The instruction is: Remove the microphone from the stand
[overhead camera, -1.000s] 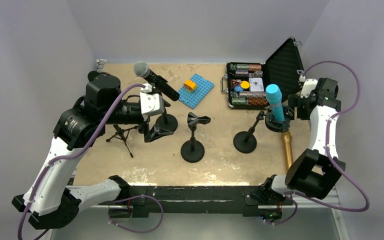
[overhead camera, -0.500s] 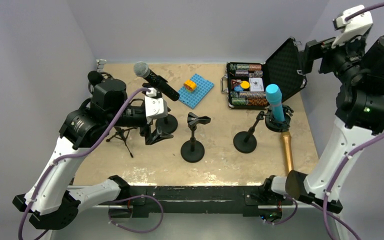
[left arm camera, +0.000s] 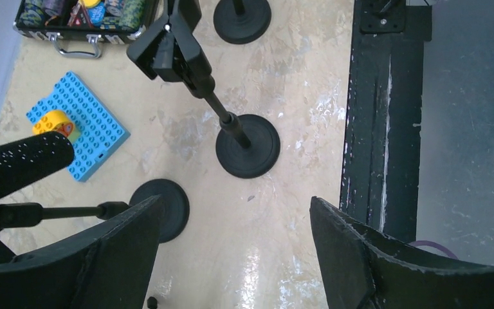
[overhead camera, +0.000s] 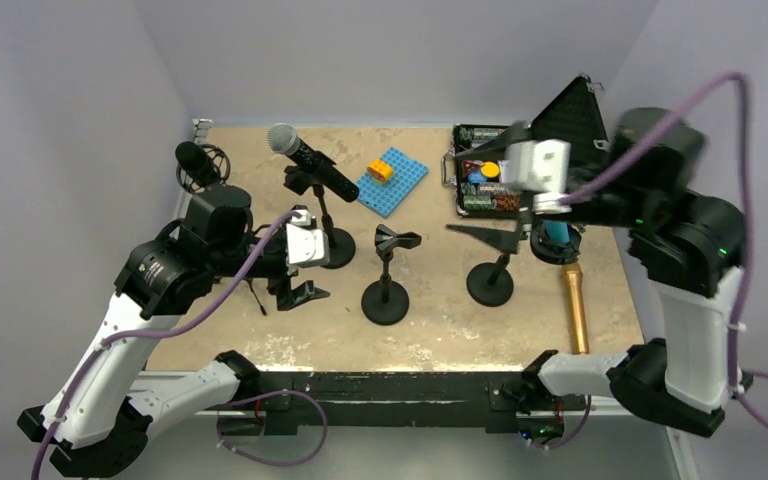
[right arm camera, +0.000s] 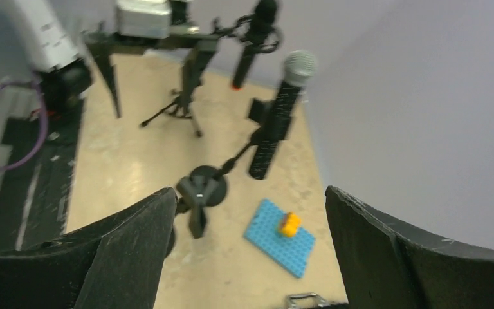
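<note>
Sitting in its stand (overhead camera: 323, 207), microphone (overhead camera: 312, 167) lies beyond the left end effector (overhead camera: 298, 280).

We catch only a sliver of the blue microphone (overhead camera: 558, 233) behind the right arm (overhead camera: 660, 160). Right wrist view's smeared. The black microphone (left arm camera: 22, 161) runs off the left wrist view's left edge.

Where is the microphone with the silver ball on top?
Start at the tan table and find the blue studded plastic plate near the back. Just left of it, a long black microphone leans in a round-based black stand. Only it has a silver mesh head; the gold microphone lies flat.
</note>
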{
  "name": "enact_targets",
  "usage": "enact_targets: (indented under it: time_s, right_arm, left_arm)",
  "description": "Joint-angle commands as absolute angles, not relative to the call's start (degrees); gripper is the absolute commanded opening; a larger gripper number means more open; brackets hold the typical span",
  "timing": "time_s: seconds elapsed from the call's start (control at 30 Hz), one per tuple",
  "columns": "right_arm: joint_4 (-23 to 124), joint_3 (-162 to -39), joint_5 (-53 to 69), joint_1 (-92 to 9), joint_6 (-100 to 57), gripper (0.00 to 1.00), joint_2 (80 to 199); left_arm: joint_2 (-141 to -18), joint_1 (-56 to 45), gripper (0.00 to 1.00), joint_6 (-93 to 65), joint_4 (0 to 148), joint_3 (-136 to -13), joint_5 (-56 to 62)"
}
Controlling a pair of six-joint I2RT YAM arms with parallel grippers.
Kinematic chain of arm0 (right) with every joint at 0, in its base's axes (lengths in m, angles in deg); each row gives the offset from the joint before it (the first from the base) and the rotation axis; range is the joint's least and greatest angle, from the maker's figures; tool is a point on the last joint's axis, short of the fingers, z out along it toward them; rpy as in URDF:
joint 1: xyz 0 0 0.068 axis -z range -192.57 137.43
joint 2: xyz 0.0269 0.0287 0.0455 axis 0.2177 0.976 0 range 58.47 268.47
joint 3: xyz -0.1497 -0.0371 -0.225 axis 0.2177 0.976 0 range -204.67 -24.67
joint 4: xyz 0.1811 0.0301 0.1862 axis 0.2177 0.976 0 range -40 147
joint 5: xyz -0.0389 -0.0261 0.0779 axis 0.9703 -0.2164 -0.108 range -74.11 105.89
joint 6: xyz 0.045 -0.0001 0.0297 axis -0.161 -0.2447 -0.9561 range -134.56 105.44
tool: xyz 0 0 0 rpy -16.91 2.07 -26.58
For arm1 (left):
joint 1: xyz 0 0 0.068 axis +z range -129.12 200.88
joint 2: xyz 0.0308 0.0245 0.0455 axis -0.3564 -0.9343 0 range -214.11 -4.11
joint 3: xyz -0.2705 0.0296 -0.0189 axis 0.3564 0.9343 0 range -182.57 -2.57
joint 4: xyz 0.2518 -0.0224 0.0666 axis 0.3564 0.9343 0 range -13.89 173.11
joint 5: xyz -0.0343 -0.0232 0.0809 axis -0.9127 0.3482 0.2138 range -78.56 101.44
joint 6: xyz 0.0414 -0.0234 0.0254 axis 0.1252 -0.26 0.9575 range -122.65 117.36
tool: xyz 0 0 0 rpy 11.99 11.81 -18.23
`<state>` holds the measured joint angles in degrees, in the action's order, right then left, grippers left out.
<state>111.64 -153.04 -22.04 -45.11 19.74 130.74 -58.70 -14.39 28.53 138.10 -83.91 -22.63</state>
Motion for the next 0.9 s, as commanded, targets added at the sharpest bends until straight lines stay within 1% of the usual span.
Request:
enact_targets:
  time_s: [0.0,0.1,0.17,0.3,0.57,0.63,0.77,0.87]
  right_arm:
    - [123.79,-148.08,-12.47,-57.06,29.94,0.86,138.46]
    - [130.07,-147.88,-9.89,-60.65,30.78,0.79,144.11]
    - [131.55,-147.70,-10.68,-60.95,28.73,0.77,146.06]
    - [127.92,-144.27,-9.58,-61.60,23.27,0.76,146.69]
    - [125.64,-138.42,-4.50,-61.88,19.41,0.69,148.53]
    - [125.06,-137.08,-3.60,-61.89,18.98,0.63,148.53]
    - [124.00,-136.64,-3.35,-61.88,18.21,0.55,149.17]
    - [123.78,-139.40,-3.36,-61.88,17.03,0.44,150.87]
  left_arm:
    - [-56.05,-14.41,0.87,30.76,138.73,-80.76,-21.21]
    - [-54.65,-14.38,0.87,30.31,138.63,-79.03,-21.41]
    - [-53.59,-14.31,0.87,29.87,138.39,-78.10,-21.39]
    - [-51.74,-13.70,0.87,29.08,137.63,-75.43,-21.48]
    - [-51.00,-13.02,0.87,26.35,135.44,-72.88,-23.61]
    - [-51.44,-13.00,0.87,25.13,134.47,-72.44,-24.38]
    - [-52.45,-13.10,0.85,21.36,130.80,-70.92,-26.16]
    - [-52.97,-13.09,0.83,19.00,126.81,-68.59,-26.64]
